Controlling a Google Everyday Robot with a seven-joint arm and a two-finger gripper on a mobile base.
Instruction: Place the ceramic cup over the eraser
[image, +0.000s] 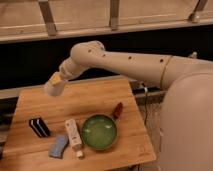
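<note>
My gripper is clenching the ceramic cup, hanging over the wooden table's back-left corner. The eraser is lying near the left edge, toward the front. A blue-grey wavy piece, white bottle and green bowl are sitting along the front edge.

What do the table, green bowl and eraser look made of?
Table: matte wood, grain showing. Green bowl: glossy, plastic or glazed ceramic, highlights inside. Eraser: matte black, white edge stripes, probably rubber. Gripper, apparently shut on the ceramic cup, hangs over the table's far-left corner.
</note>
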